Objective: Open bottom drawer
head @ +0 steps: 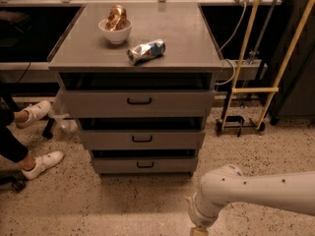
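Observation:
The bottom drawer is the lowest grey front of the three-drawer cabinet, with a small black loop handle at its centre. It sits about flush with the drawers above. My white arm reaches in from the lower right. My gripper is at the bottom edge of the camera view, mostly cut off. It is low over the floor, in front of the drawer and right of its handle, apart from it.
A white bowl with a snack and a crumpled silver packet lie on the cabinet top. A person's legs and white shoes are at the left. A yellow-framed cart and cables stand at the right.

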`<state>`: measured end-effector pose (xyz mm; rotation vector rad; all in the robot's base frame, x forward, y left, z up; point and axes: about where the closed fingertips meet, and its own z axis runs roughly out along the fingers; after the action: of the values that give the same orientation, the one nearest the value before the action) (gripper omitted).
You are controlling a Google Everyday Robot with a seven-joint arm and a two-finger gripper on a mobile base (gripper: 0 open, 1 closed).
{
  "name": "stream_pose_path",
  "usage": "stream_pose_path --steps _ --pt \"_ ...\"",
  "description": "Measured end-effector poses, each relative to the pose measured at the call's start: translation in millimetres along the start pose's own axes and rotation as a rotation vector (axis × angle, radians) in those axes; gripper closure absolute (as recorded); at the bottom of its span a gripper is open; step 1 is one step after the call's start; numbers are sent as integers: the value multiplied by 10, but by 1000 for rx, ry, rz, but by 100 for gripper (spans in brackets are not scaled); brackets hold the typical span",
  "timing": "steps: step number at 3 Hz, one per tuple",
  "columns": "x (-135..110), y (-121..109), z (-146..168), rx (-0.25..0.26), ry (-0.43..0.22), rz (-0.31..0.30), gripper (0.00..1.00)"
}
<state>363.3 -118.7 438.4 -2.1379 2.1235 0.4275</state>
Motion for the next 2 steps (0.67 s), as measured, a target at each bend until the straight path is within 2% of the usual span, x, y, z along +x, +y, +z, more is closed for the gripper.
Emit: stream_pose_path --steps 1,2 --pt "14 -278 733 13 -68 145 0" --pt "-67 -384 1371 -28 -159 253 0"
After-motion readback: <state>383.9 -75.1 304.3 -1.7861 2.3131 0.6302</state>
